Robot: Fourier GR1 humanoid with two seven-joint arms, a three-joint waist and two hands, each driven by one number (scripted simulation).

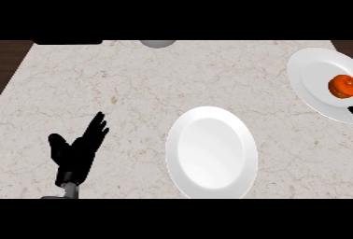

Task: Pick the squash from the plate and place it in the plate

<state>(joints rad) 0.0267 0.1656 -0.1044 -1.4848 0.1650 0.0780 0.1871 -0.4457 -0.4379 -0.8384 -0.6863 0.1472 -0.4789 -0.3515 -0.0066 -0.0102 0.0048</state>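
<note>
The squash (341, 86), a round orange lump with no clear long axis, sits on the far plate (312, 70) at the tabletop's (138, 84) right edge, well apart from the empty plate (212, 151) in the middle. The left hand (76, 151) rests at lower left, fingers straight and apart, far from it. Only a dark sliver shows near the squash, so I cannot tell the right hand's state; that side seems nearer.

Far plate (314, 74) – squash (341, 86) – cut by right edge.
</note>
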